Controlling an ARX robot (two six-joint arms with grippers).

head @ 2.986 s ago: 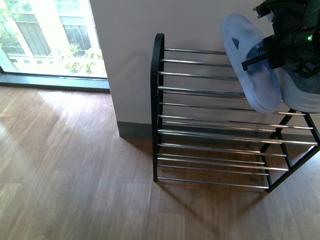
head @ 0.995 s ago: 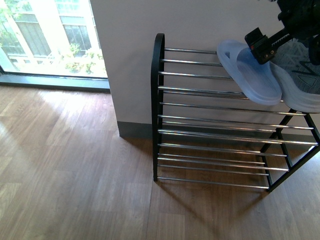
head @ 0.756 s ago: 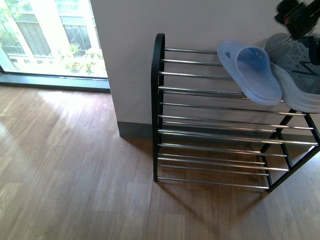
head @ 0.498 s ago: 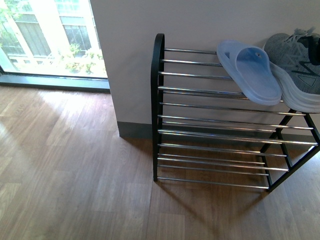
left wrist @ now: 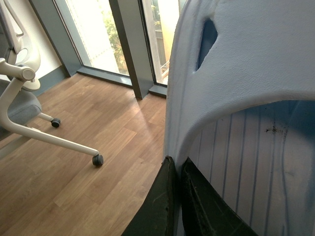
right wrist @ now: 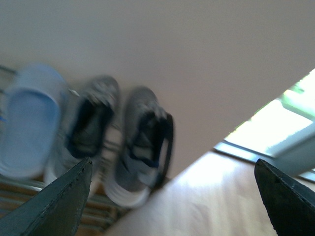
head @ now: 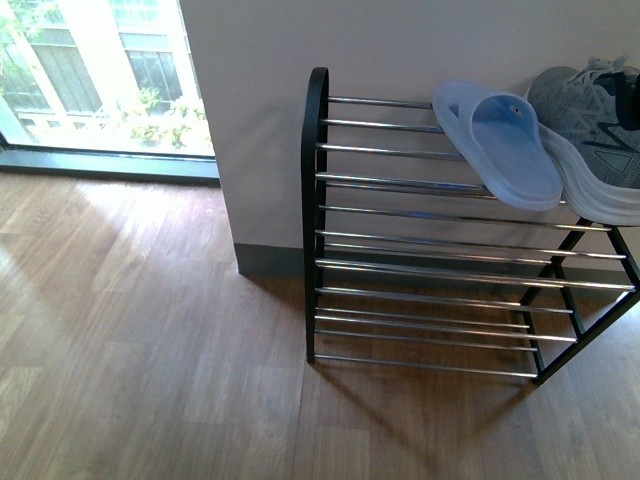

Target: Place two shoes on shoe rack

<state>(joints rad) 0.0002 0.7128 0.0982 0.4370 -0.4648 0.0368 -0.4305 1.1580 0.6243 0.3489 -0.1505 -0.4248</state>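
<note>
Left fingers [left wrist: 167, 206] clench slide sandal [left wrist: 246, 98]; right gripper [right wrist: 172, 196] open. Risk: sandal at sneakers' [right wrist: 118, 137] 9 o'clock crowds rack [head: 316, 200].

Blurred: two grey sneakers [right wrist: 115, 142] beside a blue slide sandal [right wrist: 29, 120], gripper fingers [right wrist: 59, 206] spread wide

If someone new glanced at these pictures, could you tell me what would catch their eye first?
Probably the pale blue slide sandal lying on the top tier of the black shoe rack against the wall, with a grey sneaker right beside it at the picture's right edge. The blurred right wrist view shows both grey sneakers side by side next to that sandal. In the left wrist view, a second pale blue sandal fills the frame, pinched in the left end effector.
</note>
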